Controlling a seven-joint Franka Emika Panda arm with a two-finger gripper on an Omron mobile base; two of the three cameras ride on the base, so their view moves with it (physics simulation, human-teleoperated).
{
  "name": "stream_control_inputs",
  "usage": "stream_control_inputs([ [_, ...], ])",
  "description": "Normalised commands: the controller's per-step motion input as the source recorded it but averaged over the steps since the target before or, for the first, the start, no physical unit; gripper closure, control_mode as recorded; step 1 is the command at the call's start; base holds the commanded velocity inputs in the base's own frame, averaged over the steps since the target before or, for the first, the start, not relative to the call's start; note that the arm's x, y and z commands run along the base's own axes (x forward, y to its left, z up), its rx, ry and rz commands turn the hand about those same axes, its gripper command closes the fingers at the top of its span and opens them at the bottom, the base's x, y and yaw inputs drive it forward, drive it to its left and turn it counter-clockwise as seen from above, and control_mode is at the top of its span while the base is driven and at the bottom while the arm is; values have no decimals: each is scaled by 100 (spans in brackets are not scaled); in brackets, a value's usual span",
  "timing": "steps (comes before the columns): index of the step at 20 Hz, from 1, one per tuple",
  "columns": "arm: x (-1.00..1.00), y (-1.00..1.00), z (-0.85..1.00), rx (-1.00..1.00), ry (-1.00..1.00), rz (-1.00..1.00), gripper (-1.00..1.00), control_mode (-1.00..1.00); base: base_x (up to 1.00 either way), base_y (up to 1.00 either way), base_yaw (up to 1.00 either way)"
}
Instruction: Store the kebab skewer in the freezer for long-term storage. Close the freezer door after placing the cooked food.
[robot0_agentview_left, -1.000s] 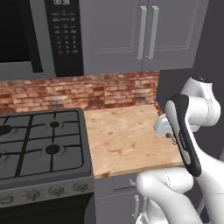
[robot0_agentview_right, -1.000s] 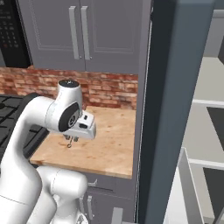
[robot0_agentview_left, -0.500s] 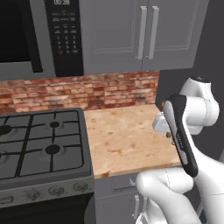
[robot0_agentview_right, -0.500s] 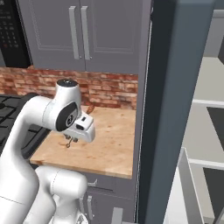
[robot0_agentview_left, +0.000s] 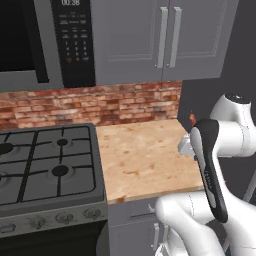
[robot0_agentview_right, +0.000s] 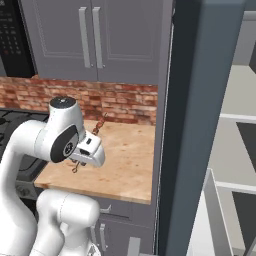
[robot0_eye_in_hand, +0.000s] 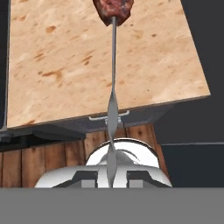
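Hand view gives the clearest look at the kebab skewer (robot0_eye_in_hand: 113, 87): its long axis runs straight away from the gripper (robot0_eye_in_hand: 112, 175), thin pale stick at the near end and a reddish-brown meat chunk at the far end, cut off by the top edge of the frame. The stick end sits right between the two dark finger tips (robot0_eye_in_hand: 89, 178), with pale gripper body showing between it and each tip. The jaws are clamped on the skewer's bare end.

Taking the wooden countertop (robot0_agentview_right: 125, 155) as the landmark: the skewer hangs in the air above it, not touching it. From the right base view the skewer (robot0_agentview_right: 98, 125) pokes up and away from the gripper (robot0_agentview_right: 90, 145) at a slant, meat end toward the brick backsplash (robot0_agentview_right: 120, 100) behind the countertop, and a bit of thin stick also shows below the hand over the counter's front part.

In the left base view the hand is mostly behind the arm's own forearm, over the right end of the countertop (robot0_agentview_left: 145, 160), and a small reddish bit of the skewer (robot0_agentview_left: 192, 119) peeks out above it. The stove (robot0_agentview_left: 45, 165) is just beside the countertop's left end. The freezer door (robot0_agentview_right: 200, 125) stands edge-on past the countertop's right end, swung open, with pale freezer (robot0_agentview_right: 235, 140) shelves further right.
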Motion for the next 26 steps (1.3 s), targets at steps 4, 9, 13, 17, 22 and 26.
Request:
stream_control_inputs([
  [4,-8,0,0,-2,-7,0,100,-100,0,0,0],
  [9,0,0,0,0,2,0,100,-100,0,0,0],
  [13,0,0,0,0,3,0,100,-100,0,0,0],
  [17,0,0,0,0,0,0,100,-100,0,0,0],
  [22,0,0,0,0,0,0,100,-100,0,0,0],
  [26,-3,0,0,0,0,0,100,100,-12,0,0],
])
